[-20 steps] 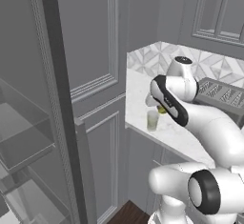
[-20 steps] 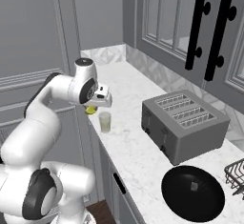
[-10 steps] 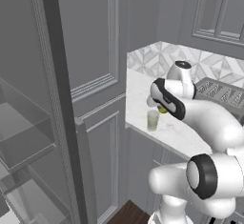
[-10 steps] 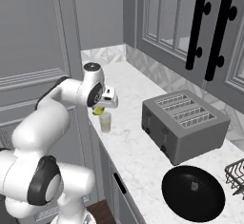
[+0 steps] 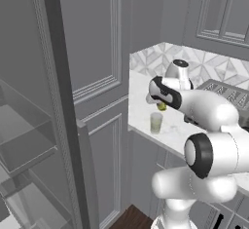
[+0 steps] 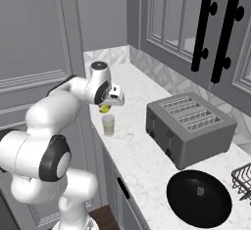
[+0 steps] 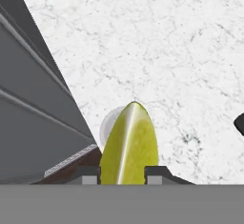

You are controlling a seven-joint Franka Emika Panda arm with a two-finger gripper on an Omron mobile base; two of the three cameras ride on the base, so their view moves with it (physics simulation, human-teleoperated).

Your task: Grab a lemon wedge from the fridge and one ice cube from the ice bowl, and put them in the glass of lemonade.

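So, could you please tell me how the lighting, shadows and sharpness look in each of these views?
Left base view: flat, even light, soft edges, the glass of lemonade pale against the counter. Right base view: crisper, a faint sheen on the black pan. Hand view: the lemon wedge in the claw looms large, hiding most of the glass below.
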